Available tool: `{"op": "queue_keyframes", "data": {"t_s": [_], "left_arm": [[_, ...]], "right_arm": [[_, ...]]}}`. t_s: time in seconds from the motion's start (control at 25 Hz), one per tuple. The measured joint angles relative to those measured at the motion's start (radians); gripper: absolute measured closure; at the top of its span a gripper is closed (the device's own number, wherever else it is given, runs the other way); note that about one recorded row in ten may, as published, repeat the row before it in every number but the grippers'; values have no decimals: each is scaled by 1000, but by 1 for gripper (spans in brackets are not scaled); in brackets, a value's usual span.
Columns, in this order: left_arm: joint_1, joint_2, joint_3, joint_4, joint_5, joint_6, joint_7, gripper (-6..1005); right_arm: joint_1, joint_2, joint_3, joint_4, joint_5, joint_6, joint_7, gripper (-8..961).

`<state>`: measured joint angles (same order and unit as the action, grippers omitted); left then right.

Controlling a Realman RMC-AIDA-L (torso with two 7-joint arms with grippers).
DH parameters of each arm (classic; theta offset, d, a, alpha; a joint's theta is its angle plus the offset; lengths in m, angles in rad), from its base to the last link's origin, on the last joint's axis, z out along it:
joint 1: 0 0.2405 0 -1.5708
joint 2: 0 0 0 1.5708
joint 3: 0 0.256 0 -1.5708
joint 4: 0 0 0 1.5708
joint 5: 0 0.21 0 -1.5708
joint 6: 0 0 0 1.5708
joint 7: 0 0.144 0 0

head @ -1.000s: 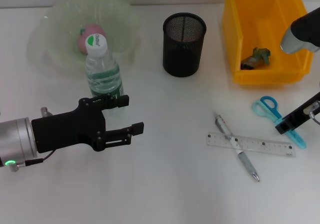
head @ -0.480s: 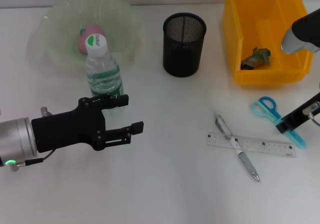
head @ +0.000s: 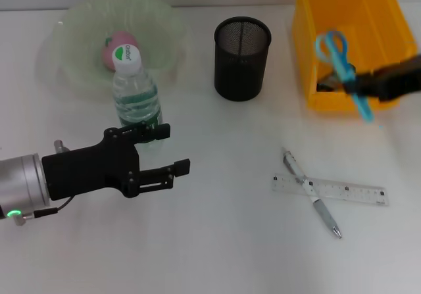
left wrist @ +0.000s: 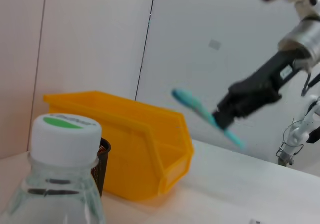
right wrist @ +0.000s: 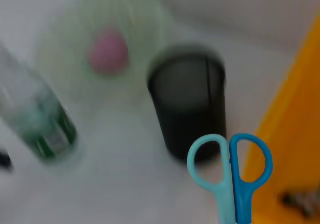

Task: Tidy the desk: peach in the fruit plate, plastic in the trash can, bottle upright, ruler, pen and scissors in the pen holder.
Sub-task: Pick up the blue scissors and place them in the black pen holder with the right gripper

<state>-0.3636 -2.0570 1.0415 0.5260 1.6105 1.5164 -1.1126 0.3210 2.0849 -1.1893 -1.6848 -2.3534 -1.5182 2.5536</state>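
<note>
Your right hand [head: 363,83], at right of frame, reaches leftward, pinching the scissors [head: 343,72] aloft over the yellow bin [head: 309,50]. Your left hand [head: 164,152], lower left, rests spread beside the upright bottle [head: 135,93].

Open white desk [head: 223,254] in front, black mesh pen holder [head: 242,58] standing free with its mouth unblocked, tall yellow plastic bin [head: 347,44] close on its right, clear upright water bottle [head: 135,94] just beside the left gripper [head: 169,150], crossed silver pen [head: 312,193] and clear ruler [head: 329,189] lying right of centre.
</note>
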Motion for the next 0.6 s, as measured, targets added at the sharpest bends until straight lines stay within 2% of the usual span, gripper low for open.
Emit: {"op": "queue_keyframes", "data": {"t_s": [0.04, 0.08, 0.12, 0.16, 0.2, 0.24, 0.28, 0.32, 0.36, 0.4, 0.44, 0.48, 0.56, 0.6], "left_arm": [[0, 0, 0, -2, 0, 0, 0, 204], [0, 0, 0, -2, 0, 0, 0, 204], [-1, -1, 0, -3, 0, 0, 1, 204], [-1, -3, 0, -4, 0, 0, 3, 204], [-1, -3, 0, -4, 0, 0, 3, 204], [-1, -3, 0, -5, 0, 0, 3, 204], [-1, -3, 0, -5, 0, 0, 3, 204], [-1, -4, 2, -6, -2, 5, 3, 204], [-1, -4, 2, -6, -2, 5, 3, 204], [-2, -4, 2, -6, -3, 9, 2, 204], [-2, -4, 3, -6, -4, 16, 2, 204], [-4, -5, 4, -6, -4, 22, 2, 204], [-6, -5, 3, -5, -5, 29, 2, 204], [-6, -5, 2, -5, -5, 29, 2, 204]], "right_arm": [[-53, 0, 50, -9, 162, 83, -83, 754], [-53, 0, 50, -9, 162, 83, -83, 754], [-87, -1, 81, 56, 341, 175, -193, 753], [-91, -2, 93, 187, 533, 252, -310, 753], [-91, -2, 93, 187, 533, 252, -310, 752], [-75, -3, 97, 285, 629, 280, -370, 752], [-75, -3, 97, 285, 629, 280, -370, 752], [-10, -4, 105, 503, 786, 312, -498, 752], [-10, -4, 105, 503, 786, 312, -498, 753], [73, -4, 132, 698, 875, 327, -622, 753], [73, -4, 132, 698, 875, 327, -622, 753], [122, -4, 155, 809, 918, 331, -699, 753], [297, -4, 253, 1161, 992, 352, -945, 754], [297, -4, 253, 1161, 992, 352, -945, 754]]}}
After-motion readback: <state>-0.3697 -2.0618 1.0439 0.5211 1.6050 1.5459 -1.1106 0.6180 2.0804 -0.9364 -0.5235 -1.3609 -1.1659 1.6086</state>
